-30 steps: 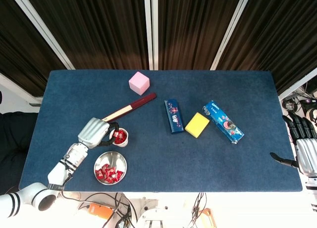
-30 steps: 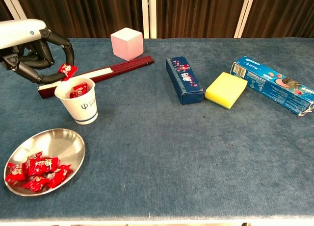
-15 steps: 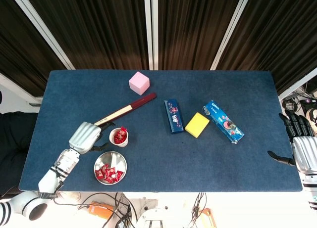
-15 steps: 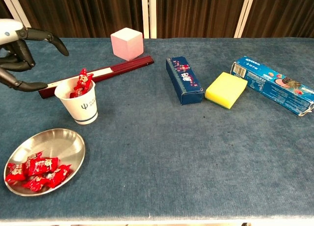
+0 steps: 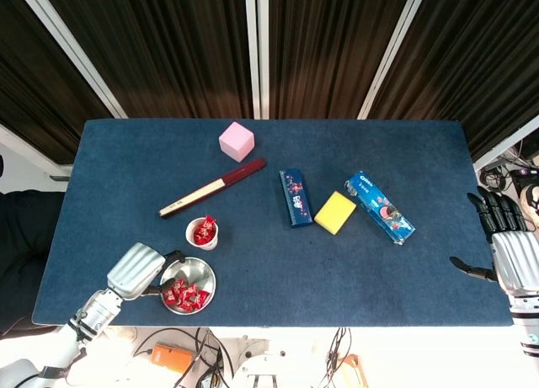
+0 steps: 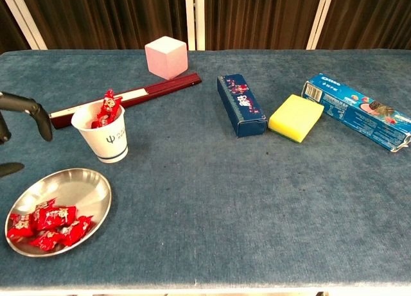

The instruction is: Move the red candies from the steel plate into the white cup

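Note:
The steel plate (image 5: 200, 274) (image 6: 87, 187) sits near the table's front left and holds several red candies (image 5: 184, 294) (image 6: 46, 223). Just behind it stands the white cup (image 5: 203, 234) (image 6: 109, 141) with red candies (image 6: 108, 109) sticking out of its top. My left hand (image 5: 139, 270) hovers at the plate's left edge, fingers spread and holding nothing; in the chest view only its dark fingers (image 6: 26, 108) show at the left border. My right hand (image 5: 508, 253) hangs off the table's right end, fingers apart, holding nothing.
Behind the cup lies a long dark red and cream stick (image 5: 214, 187) (image 6: 128, 97). A pink cube (image 5: 237, 140), a dark blue box (image 5: 295, 197), a yellow sponge (image 5: 335, 212) and a blue snack packet (image 5: 380, 207) spread across the middle and right.
My left hand let a candy fall into the cup, opened, then drew back toward the front, ending beside the plate. The right hand barely shifted.

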`<state>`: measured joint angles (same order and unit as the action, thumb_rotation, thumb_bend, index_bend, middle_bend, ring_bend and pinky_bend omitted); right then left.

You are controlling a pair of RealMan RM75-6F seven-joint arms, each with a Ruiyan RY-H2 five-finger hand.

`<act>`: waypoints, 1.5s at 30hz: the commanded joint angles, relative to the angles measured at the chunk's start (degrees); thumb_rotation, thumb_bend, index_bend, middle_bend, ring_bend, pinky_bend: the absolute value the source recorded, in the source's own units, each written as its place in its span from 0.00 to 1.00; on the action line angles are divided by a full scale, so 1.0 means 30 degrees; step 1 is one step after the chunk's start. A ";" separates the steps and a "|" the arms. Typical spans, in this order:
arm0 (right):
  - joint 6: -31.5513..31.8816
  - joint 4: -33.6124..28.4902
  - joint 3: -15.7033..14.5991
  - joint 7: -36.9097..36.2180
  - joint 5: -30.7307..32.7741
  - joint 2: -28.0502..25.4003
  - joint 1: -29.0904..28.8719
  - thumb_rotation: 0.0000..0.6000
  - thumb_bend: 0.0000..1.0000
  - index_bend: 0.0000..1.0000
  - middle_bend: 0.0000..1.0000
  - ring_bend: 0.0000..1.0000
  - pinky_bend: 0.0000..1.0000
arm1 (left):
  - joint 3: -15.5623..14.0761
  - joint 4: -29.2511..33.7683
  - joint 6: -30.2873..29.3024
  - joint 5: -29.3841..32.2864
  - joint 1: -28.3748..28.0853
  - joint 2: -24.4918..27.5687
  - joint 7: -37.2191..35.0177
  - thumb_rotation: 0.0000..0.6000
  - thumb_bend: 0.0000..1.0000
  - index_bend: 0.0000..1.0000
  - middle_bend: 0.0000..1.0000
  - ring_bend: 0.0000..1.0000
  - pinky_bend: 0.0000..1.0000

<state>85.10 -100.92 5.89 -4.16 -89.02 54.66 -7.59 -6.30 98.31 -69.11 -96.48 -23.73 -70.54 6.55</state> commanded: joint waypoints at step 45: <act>0.0018 -0.0090 -0.0191 0.0178 0.0100 0.0000 0.0108 1.00 0.16 0.00 0.01 0.00 0.03 | -0.0126 -0.1256 0.4172 0.2314 -0.1018 -0.2523 0.2971 0.92 0.20 0.43 0.96 0.92 0.83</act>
<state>85.15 -101.19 5.31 -3.62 -88.72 54.66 -7.27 -6.69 94.57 -56.64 -89.58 -26.76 -78.11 15.43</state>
